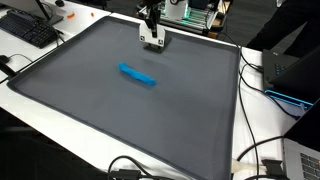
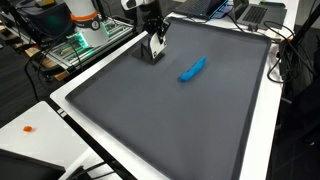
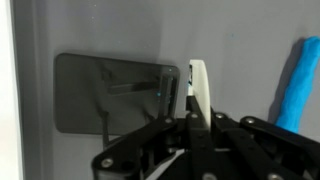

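Observation:
My gripper (image 1: 152, 33) hangs over the far edge of a large grey mat (image 1: 130, 110), seen in both exterior views (image 2: 153, 42). It is shut on a thin white flat object (image 3: 198, 88), which sticks out below the fingers (image 1: 154, 42) just above the mat. A blue elongated object (image 1: 138, 76) lies on the mat toward the middle, apart from the gripper. It also shows in an exterior view (image 2: 192, 69) and at the right edge of the wrist view (image 3: 296, 85). A dark rectangular holder (image 3: 110, 95) lies on the mat under the gripper.
The mat sits on a white table (image 1: 60, 120). A keyboard (image 1: 28, 30) lies at one corner. Cables (image 1: 262, 150) and a laptop (image 1: 295, 80) lie along one side. A rack with electronics (image 2: 85, 35) stands behind the arm.

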Tool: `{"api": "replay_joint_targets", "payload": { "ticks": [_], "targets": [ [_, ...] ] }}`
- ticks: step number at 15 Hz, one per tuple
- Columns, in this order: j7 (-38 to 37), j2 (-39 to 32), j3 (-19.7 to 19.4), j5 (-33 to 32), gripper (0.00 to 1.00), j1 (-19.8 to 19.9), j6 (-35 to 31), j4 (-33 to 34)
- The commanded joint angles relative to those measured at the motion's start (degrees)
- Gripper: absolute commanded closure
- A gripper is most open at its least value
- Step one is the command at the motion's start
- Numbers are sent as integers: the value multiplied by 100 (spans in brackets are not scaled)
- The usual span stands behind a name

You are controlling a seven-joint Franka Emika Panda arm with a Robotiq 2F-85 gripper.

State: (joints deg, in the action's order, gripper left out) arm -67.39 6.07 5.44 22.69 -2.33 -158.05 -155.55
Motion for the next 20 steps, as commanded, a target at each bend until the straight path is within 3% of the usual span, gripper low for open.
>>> {"api": "replay_joint_targets", "payload": {
  "ticks": [1, 10, 20],
  "targets": [
    [156, 452, 2, -463, 99, -32, 816, 212],
    [1999, 211, 36, -863, 99, -149, 2824, 1775],
    [4226, -877, 120, -1399, 99, -292, 4136, 3452]
  ]
}}
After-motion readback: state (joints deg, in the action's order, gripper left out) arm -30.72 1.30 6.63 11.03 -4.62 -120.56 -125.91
